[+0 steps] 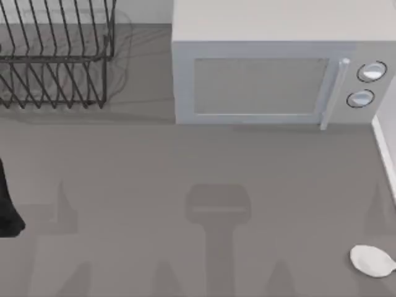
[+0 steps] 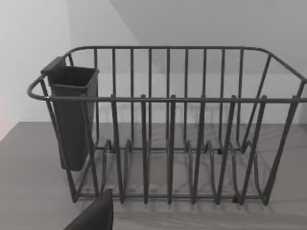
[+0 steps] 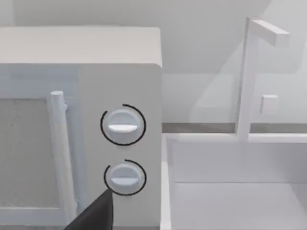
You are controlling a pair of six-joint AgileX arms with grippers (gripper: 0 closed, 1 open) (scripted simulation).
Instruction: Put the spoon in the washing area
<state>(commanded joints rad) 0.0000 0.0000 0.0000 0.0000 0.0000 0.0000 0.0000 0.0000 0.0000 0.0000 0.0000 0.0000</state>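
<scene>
A dark piece of the left arm (image 1: 8, 207) sits at the tabletop's (image 1: 154, 185) left edge, parked; whether either tool is spread or pressed together cannot be told. Behind it stands a wire dish rack (image 1: 55, 55), then a microwave (image 1: 266, 74). The white spoon (image 1: 372, 260) lies at the front right corner, long axis roughly left-right, likely nearer the right arm, with the sink (image 3: 230, 191) right of the microwave.

A dish rack (image 1: 55, 55) is standing at the table's (image 1: 154, 185) far left, a microwave (image 1: 272, 68) is sitting to its right, and the spoon (image 1: 371, 260) is lying at the near right corner before me.
</scene>
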